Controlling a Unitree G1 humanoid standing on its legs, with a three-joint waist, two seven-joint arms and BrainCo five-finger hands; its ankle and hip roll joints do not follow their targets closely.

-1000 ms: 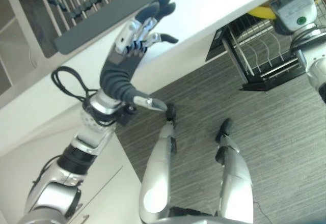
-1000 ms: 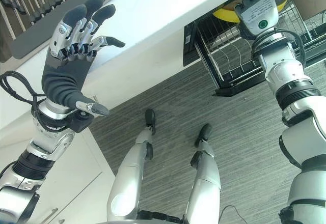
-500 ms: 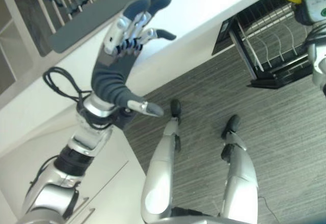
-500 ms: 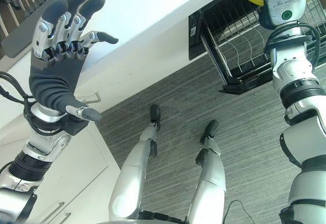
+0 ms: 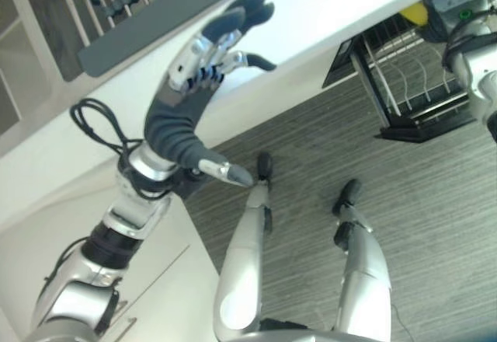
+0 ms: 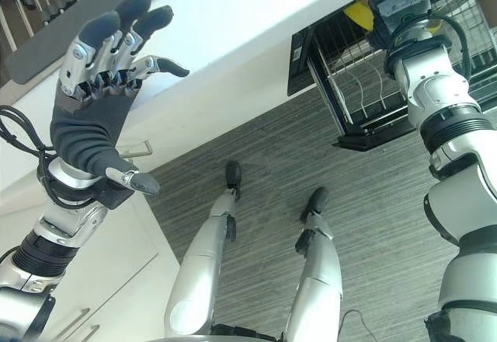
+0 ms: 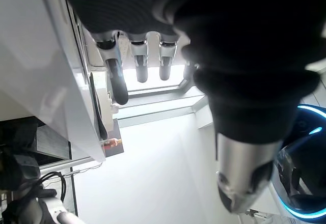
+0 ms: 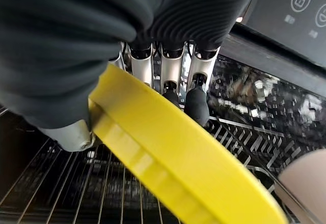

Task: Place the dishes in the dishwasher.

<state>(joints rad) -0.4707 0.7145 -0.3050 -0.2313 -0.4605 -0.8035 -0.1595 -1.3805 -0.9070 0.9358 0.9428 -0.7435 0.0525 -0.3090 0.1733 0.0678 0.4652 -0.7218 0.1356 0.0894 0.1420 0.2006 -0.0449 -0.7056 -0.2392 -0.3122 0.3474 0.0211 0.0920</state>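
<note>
Upright wire tines crowd the black wire dishwasher rack (image 6: 365, 101) beneath the white counter (image 6: 256, 15) edge; open grey floor (image 6: 373, 202) lies before the rack.
</note>
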